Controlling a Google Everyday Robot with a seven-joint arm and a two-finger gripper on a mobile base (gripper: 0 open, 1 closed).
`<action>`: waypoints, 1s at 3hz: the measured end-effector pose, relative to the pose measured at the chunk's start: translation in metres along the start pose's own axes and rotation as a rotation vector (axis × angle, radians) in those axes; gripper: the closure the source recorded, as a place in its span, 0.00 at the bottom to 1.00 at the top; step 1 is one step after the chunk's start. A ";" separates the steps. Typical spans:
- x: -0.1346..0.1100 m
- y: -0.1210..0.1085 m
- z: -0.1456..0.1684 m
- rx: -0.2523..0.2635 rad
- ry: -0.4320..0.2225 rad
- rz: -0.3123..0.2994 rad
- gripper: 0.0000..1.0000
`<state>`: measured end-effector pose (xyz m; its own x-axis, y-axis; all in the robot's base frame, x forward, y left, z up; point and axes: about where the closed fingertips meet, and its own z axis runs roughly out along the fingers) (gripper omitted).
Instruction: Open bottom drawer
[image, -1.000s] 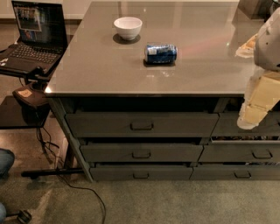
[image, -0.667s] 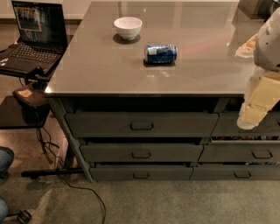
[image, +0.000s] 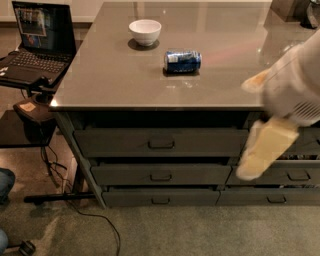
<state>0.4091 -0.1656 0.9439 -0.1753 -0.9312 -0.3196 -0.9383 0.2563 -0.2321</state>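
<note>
The bottom drawer (image: 130, 196) is the slimmest dark-grey front, lowest in the left stack under the grey counter, and it is shut. Its small loop handle (image: 160, 200) sits at the centre. Two taller drawers (image: 120, 142) of the same stack are above it. My gripper (image: 250, 128) is at the right, blurred by motion, in front of the seam between the two stacks. It is level with the top and middle drawers, above and right of the bottom drawer's handle. Its two yellowish fingers (image: 265, 149) stand apart and hold nothing.
A white bowl (image: 145, 31) and a blue can (image: 182, 61) lying on its side are on the counter (image: 100, 85). A neighbouring drawer stack (image: 295, 176) is at the right. An open laptop (image: 35, 45) on a stand is at the left, with cables (image: 95, 220) on the carpet.
My gripper has moved left and down, from the counter's right edge to in front of the drawers. The drawers, bowl and can have not moved.
</note>
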 end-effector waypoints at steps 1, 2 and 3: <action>-0.040 0.048 0.047 -0.050 -0.148 0.013 0.00; -0.080 0.098 0.103 -0.112 -0.264 0.055 0.00; -0.082 0.115 0.130 -0.128 -0.266 0.076 0.00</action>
<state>0.3539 -0.0262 0.8240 -0.1777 -0.8056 -0.5652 -0.9584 0.2720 -0.0864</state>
